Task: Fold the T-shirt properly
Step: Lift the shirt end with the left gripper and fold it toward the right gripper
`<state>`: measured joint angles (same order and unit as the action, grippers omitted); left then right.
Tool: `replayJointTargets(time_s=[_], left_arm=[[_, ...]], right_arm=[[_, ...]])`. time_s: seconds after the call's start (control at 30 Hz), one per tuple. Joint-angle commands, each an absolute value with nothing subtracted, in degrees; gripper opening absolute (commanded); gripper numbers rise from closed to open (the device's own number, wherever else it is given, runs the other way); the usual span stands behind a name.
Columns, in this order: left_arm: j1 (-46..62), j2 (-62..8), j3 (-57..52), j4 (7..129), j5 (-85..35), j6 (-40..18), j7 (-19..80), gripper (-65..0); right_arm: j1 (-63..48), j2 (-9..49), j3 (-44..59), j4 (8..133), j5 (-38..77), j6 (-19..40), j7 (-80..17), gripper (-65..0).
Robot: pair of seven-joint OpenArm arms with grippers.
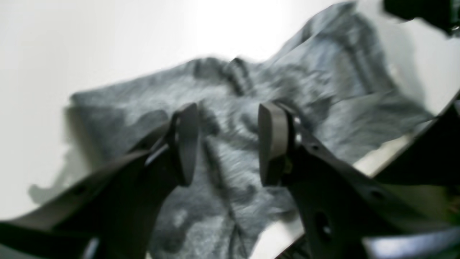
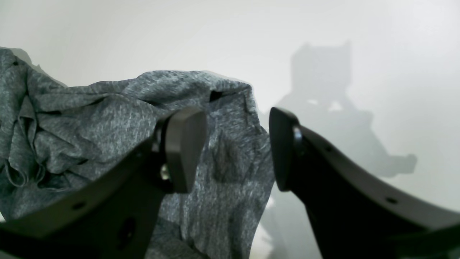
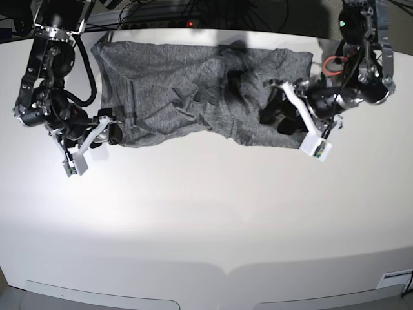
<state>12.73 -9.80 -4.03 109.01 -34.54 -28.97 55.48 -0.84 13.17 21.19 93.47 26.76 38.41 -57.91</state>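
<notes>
T-shirt (image 3: 193, 97) plain grey, no readable writing, left pincer (image 1: 228, 144) spread, right pincer (image 2: 237, 149) spread

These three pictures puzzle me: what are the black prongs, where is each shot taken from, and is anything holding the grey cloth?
The machine is a robot with two arms. The overhead picture shows both arms reaching onto a white table, where a grey T-shirt lies spread out and wrinkled. The other two pictures come from small cameras on the robot's wrists, so the black prongs are its own fingers seen close up. The left gripper hangs open over the rumpled cloth; that picture is blurred. The right gripper is open too, at the shirt's edge. Nothing is held: both pairs of fingers stand apart with no cloth pinched between them.
</notes>
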Motion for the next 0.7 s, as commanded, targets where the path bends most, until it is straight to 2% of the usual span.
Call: replayJointTargets(time_s=[0.0, 0.17, 0.33, 0.5, 0.57, 0.67], left_arm=[[13.3, -10.0, -4.0, 109.5, -34.7, -29.4, 52.5, -38.4], [15.0, -10.0, -2.6, 104.5, -34.5, -29.4, 46.8, -38.4], [14.8, -10.0, 1.2, 99.2, -34.5, -29.4, 47.9, -38.4], [14.8, -10.0, 2.4, 98.8, -34.5, -29.4, 48.8, -38.4], [14.8, -10.0, 2.4, 98.8, -35.9, -30.0, 51.6, -38.8], [15.0, -10.0, 2.4, 98.8, -45.2, -35.9, 59.8, -40.1]], right_arm=[[0.1, 13.8, 21.4, 94.4, 27.7, 38.8, -56.9, -32.9], [0.1, 13.8, 21.4, 94.4, 27.7, 38.8, -57.0, -32.9], [0.1, 13.8, 21.4, 94.4, 27.7, 38.8, -57.0, -32.9], [0.1, 13.8, 21.4, 94.4, 27.7, 38.8, -57.0, -32.9], [0.1, 13.8, 21.4, 94.4, 27.7, 38.8, -57.0, -32.9], [0.1, 13.8, 21.4, 94.4, 27.7, 38.8, -56.9, -32.9]])
